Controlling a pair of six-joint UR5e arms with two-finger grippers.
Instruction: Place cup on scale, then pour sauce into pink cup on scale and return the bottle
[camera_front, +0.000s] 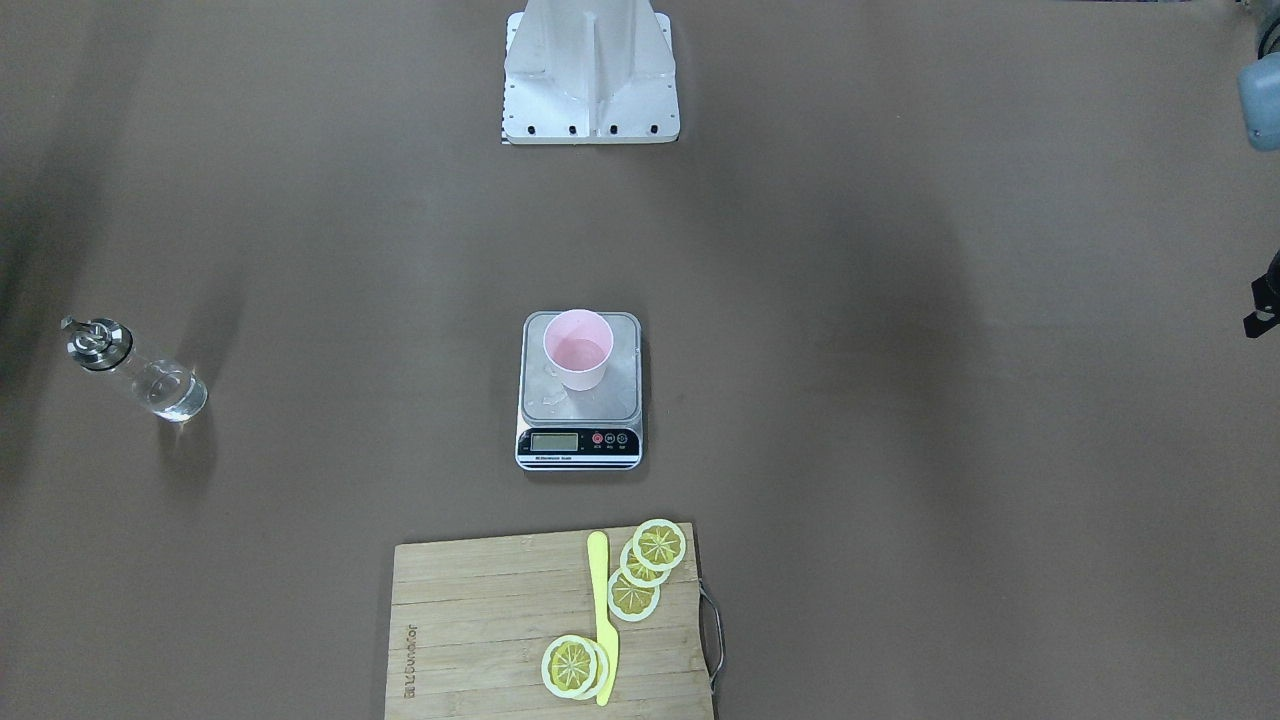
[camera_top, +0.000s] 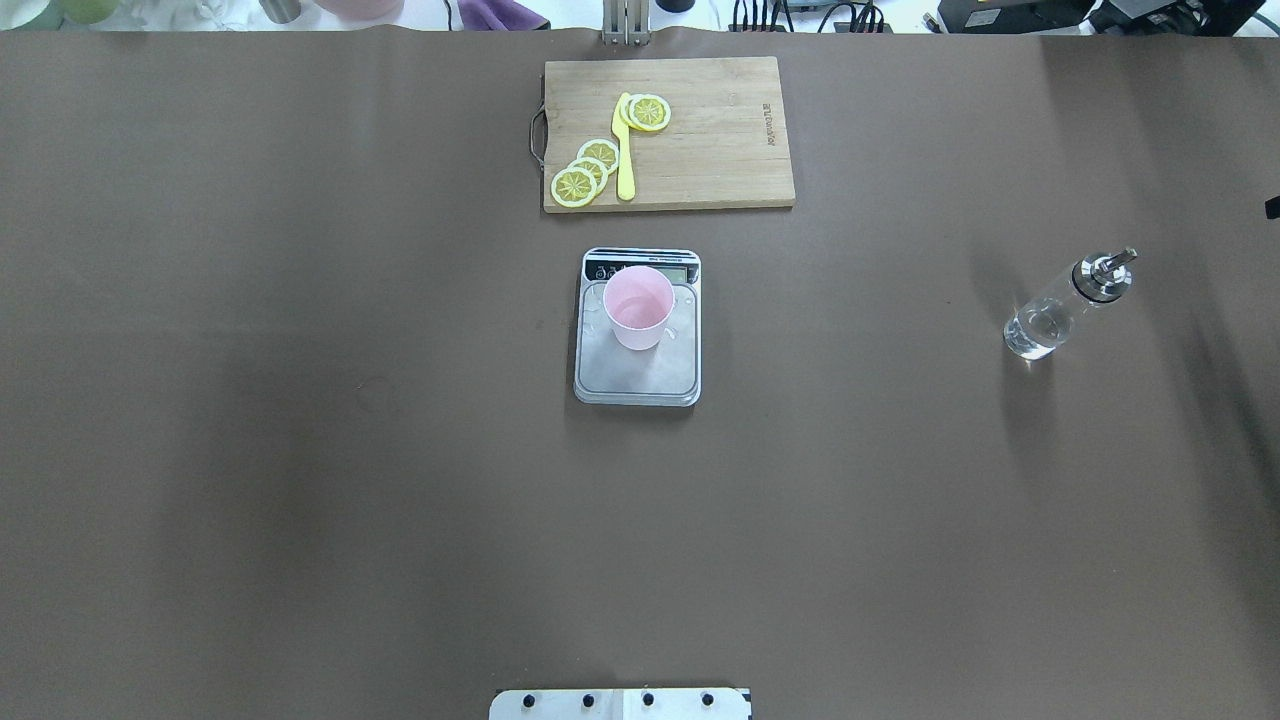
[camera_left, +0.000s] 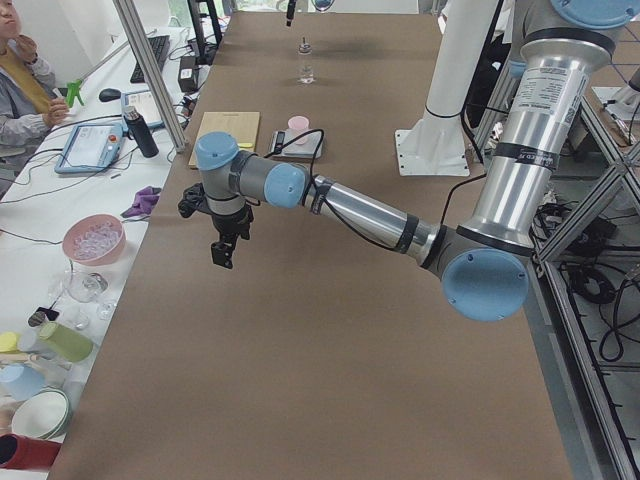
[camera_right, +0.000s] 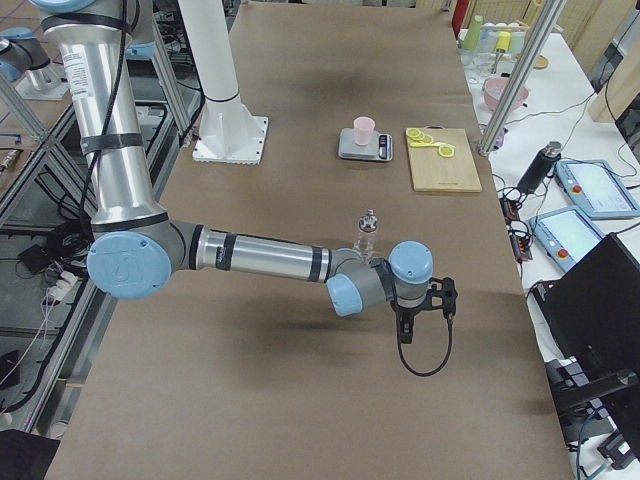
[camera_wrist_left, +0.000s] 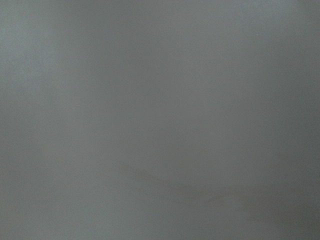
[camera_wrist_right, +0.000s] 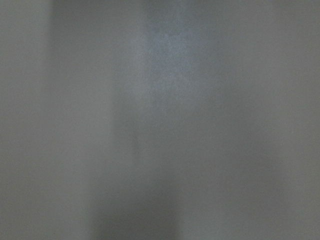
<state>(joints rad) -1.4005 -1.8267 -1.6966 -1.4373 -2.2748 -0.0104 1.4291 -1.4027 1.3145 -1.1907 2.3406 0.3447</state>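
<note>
The pale pink cup (camera_top: 638, 305) stands upright on the steel scale (camera_top: 637, 382) at mid-table, with a few clear drops on the platform beside it. The clear glass bottle (camera_top: 1058, 308) with its silver spout stands alone far out on my right side, a little clear sauce (camera_top: 1032, 333) in its bottom. My left gripper (camera_left: 224, 247) hangs over bare table near the left end, far from the cup (camera_left: 298, 124). My right gripper (camera_right: 404, 328) hangs out past the bottle (camera_right: 368, 232). Whether either is open or shut I cannot tell. Both wrist views give only blurred grey.
A bamboo cutting board (camera_top: 720, 150) with lemon slices (camera_top: 586, 170) and a yellow knife (camera_top: 624, 150) lies beyond the scale. The robot's white base (camera_front: 590, 80) stands on the near side of the scale. A person (camera_left: 20, 70), tablets and bowls are at a side table past the far edge.
</note>
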